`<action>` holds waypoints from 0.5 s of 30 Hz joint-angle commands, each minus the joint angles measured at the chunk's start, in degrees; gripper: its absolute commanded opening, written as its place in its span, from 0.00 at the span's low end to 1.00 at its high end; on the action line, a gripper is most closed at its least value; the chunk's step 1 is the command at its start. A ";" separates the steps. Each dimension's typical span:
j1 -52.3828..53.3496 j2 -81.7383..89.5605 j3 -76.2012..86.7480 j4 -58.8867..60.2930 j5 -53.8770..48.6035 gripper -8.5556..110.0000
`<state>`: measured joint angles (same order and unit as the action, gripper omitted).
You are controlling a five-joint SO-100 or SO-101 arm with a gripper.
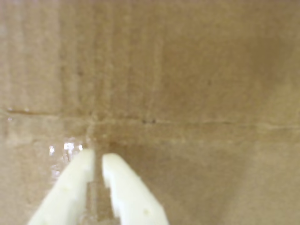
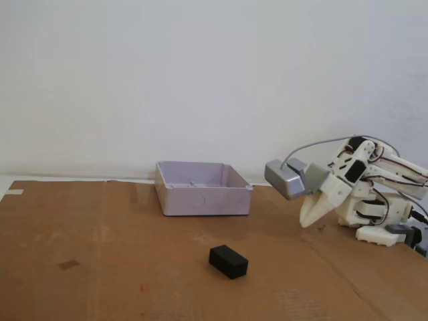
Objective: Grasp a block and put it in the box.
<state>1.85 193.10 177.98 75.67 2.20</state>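
Observation:
A black block (image 2: 228, 261) lies on the brown cardboard in the fixed view, in front of the box. The box (image 2: 203, 188) is an open, pale grey-lilac square tray standing behind the block, with nothing visible inside. My white gripper (image 2: 306, 221) is folded low at the right, well to the right of the block and box, pointing down at the cardboard. In the wrist view the gripper (image 1: 97, 158) shows two white fingers nearly together with only a thin gap, holding nothing. The block and box are out of the wrist view.
The arm's base (image 2: 381, 221) sits at the right edge of the cardboard sheet (image 2: 100, 267). A white wall stands behind. A fold line crosses the cardboard (image 1: 187, 123) in the wrist view.

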 commanded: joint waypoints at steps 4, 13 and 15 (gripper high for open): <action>0.44 0.18 2.37 10.02 0.35 0.07; -0.09 -0.53 2.37 7.47 0.35 0.07; -0.18 -0.53 2.37 5.71 0.35 0.07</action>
<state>1.85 193.10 177.98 75.67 2.20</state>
